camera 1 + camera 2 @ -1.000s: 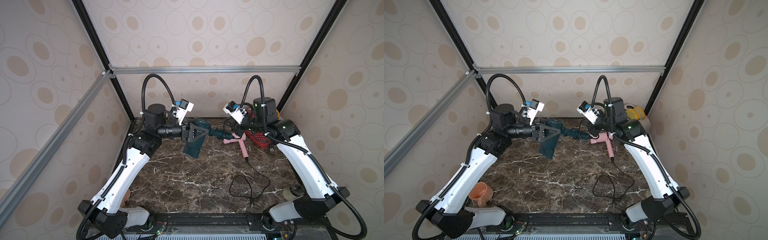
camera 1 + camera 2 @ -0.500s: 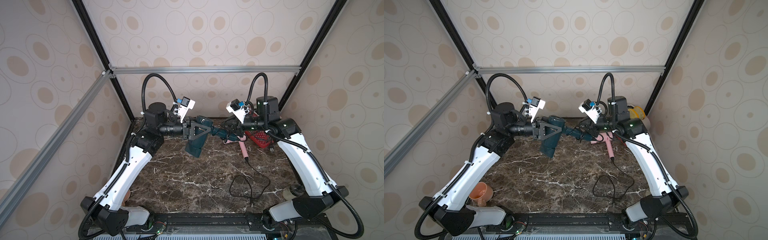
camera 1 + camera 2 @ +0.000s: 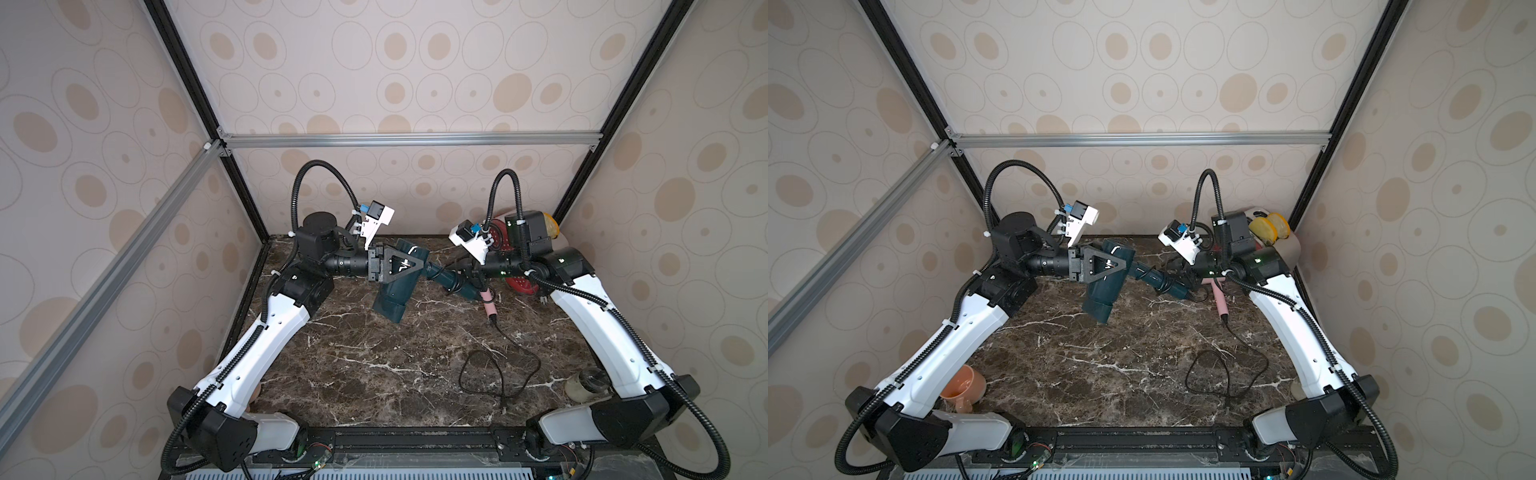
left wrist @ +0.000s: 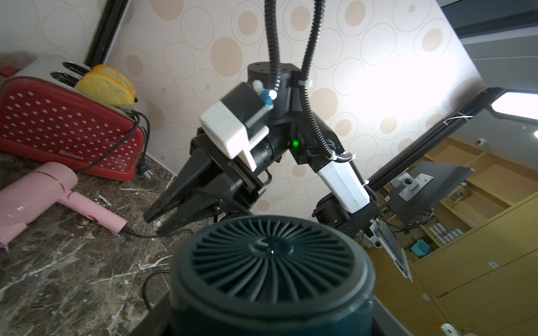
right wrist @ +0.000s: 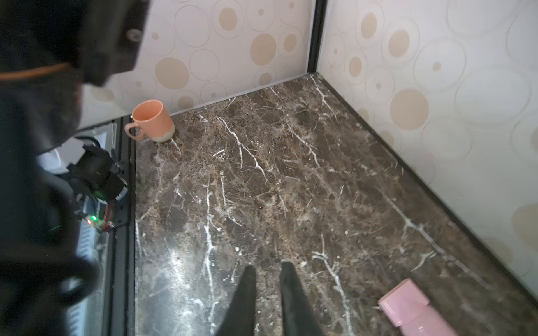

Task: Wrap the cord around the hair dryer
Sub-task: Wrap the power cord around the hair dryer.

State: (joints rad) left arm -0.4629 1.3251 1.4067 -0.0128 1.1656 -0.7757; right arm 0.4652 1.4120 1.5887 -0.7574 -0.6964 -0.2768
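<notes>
My left gripper (image 3: 417, 266) is shut on the barrel of a dark teal hair dryer (image 3: 390, 299) and holds it above the marble table at the back. The dryer's rear grille (image 4: 267, 261) shows large at the bottom centre of the left wrist view. Its handle slants toward my right gripper (image 3: 462, 276), and dark cord turns (image 3: 1177, 286) show around the handle's end. The right gripper (image 5: 267, 269) has its fingers nearly together with nothing seen between them. Beside it a pink hair dryer (image 4: 37, 189) lies on the table. Its black cord (image 3: 493, 322) trails forward into a loose loop.
A red toaster (image 4: 58, 122) with yellow slices stands in the back right corner. An orange mug (image 3: 963, 386) sits at the front left under my left arm. A glass jar (image 3: 586, 384) stands at the front right. Enclosure walls close three sides.
My left gripper has carried the teal dryer slightly to the right. My right wrist rose, then came down lower beside the handle's end.
</notes>
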